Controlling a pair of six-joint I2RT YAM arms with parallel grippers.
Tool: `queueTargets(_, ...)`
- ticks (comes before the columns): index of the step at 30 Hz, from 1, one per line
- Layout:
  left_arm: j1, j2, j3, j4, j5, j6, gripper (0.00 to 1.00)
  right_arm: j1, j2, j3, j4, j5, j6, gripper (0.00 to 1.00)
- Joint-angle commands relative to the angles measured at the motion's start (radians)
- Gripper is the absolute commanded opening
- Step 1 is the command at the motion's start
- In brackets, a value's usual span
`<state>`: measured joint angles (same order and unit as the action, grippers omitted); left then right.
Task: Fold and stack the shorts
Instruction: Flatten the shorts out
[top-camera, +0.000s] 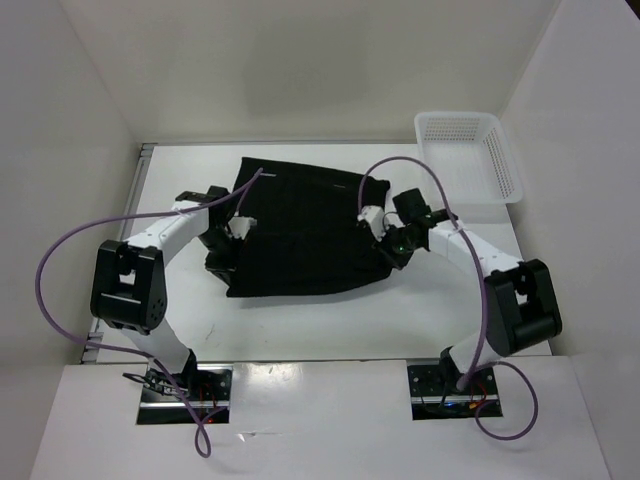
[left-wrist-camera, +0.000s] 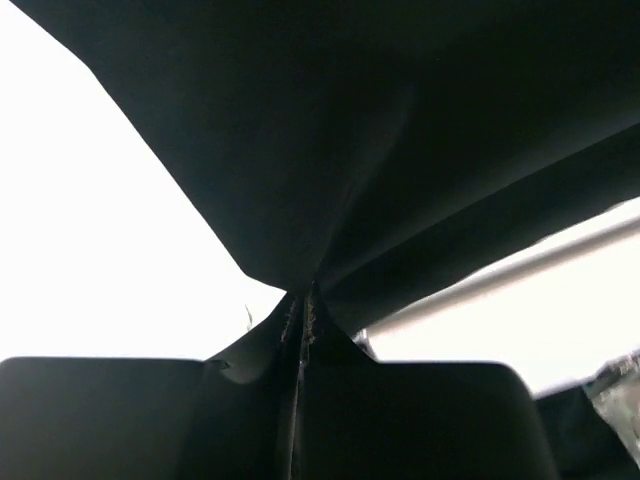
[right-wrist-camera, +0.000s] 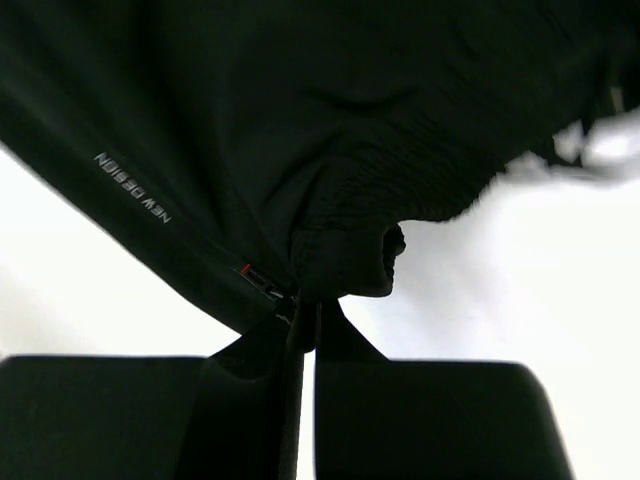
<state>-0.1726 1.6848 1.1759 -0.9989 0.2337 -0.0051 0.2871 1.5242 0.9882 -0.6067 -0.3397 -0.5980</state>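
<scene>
The black shorts (top-camera: 300, 225) lie spread in the middle of the white table, slightly rumpled. My left gripper (top-camera: 228, 240) is shut on the shorts' left edge; in the left wrist view the fabric (left-wrist-camera: 330, 150) fans out taut from the pinched fingertips (left-wrist-camera: 300, 310). My right gripper (top-camera: 385, 240) is shut on the shorts' right edge, near the elastic waistband (right-wrist-camera: 350, 250); small white lettering (right-wrist-camera: 133, 187) shows on the cloth. Both pinched edges are lifted a little off the table.
A white mesh plastic basket (top-camera: 470, 155) stands at the back right corner of the table. White walls enclose the table on the left, back and right. The arm cables loop above the cloth's two sides.
</scene>
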Motion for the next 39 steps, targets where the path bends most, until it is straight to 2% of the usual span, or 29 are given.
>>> queueTargets(1, -0.004, -0.026, -0.025, -0.139, -0.033, 0.005, 0.0, 0.11, -0.082, -0.054, -0.191, 0.007, -0.144, 0.0)
queueTargets(3, -0.004, -0.036, -0.065, -0.173, -0.063, 0.005, 0.0, 0.178, -0.128, -0.098, -0.214, 0.02, -0.167, 0.04)
queueTargets(7, -0.004, -0.059, -0.102, -0.218, -0.108, 0.005, 0.0, 0.205, -0.174, -0.135, -0.215, 0.028, -0.155, 0.1)
queueTargets(8, -0.004, -0.071, -0.102, -0.218, -0.099, 0.005, 0.0, 0.205, -0.174, -0.135, -0.226, 0.018, -0.169, 0.17)
queueTargets(9, -0.004, -0.071, -0.102, -0.227, -0.088, 0.005, 0.01, 0.205, -0.174, -0.125, -0.235, 0.018, -0.192, 0.35)
queueTargets(10, -0.016, -0.071, -0.09, -0.237, -0.076, 0.005, 0.12, 0.205, -0.174, -0.106, -0.245, 0.018, -0.201, 0.64)
queueTargets(12, -0.016, -0.071, -0.078, -0.276, -0.065, 0.005, 0.29, 0.205, -0.174, -0.076, -0.234, 0.047, -0.201, 0.74)
queueTargets(14, -0.016, -0.092, -0.052, -0.296, -0.08, 0.005, 0.35, 0.205, -0.205, -0.02, -0.225, 0.091, -0.201, 0.82)
queueTargets(17, -0.016, -0.137, -0.042, -0.296, -0.173, 0.005, 0.36, 0.205, -0.272, 0.072, -0.186, 0.102, -0.16, 0.87)
queueTargets(20, 0.021, -0.137, 0.008, -0.296, -0.209, 0.005, 0.36, 0.205, -0.309, 0.153, -0.102, 0.07, -0.074, 0.87)
queueTargets(22, 0.042, -0.085, 0.123, -0.194, -0.179, 0.005, 0.36, 0.205, -0.309, 0.153, 0.058, 0.061, 0.051, 0.79)
queueTargets(24, 0.042, -0.025, 0.226, -0.079, -0.166, 0.005, 0.36, 0.205, -0.221, 0.153, 0.148, 0.073, 0.119, 0.65)
queueTargets(25, 0.042, -0.002, 0.253, 0.048, -0.166, 0.005, 0.37, 0.205, -0.111, 0.165, 0.197, 0.093, 0.186, 0.6)
queueTargets(26, 0.042, 0.057, 0.28, 0.104, -0.183, 0.005, 0.37, 0.205, -0.045, 0.214, 0.209, 0.132, 0.22, 0.48)
queueTargets(27, 0.042, 0.091, 0.342, 0.191, -0.21, 0.005, 0.37, 0.205, 0.017, 0.234, 0.243, 0.151, 0.268, 0.42)
queueTargets(28, 0.032, 0.128, 0.375, 0.222, -0.211, 0.005, 0.37, 0.192, 0.096, 0.243, 0.277, 0.162, 0.283, 0.36)
queueTargets(29, 0.031, 0.198, 0.405, 0.249, -0.211, 0.005, 0.37, 0.182, 0.126, 0.244, 0.312, 0.198, 0.283, 0.26)
queueTargets(31, 0.021, 0.3, 0.493, 0.301, -0.186, 0.005, 0.37, 0.167, 0.225, 0.272, 0.354, 0.246, 0.322, 0.16)
queueTargets(34, 0.008, 0.426, 0.595, 0.31, -0.149, 0.005, 0.37, 0.114, 0.359, 0.351, 0.323, 0.258, 0.398, 0.15)
queueTargets(39, -0.011, 0.544, 0.633, 0.31, -0.129, 0.005, 0.37, 0.113, 0.474, 0.446, 0.236, 0.327, 0.432, 0.04)
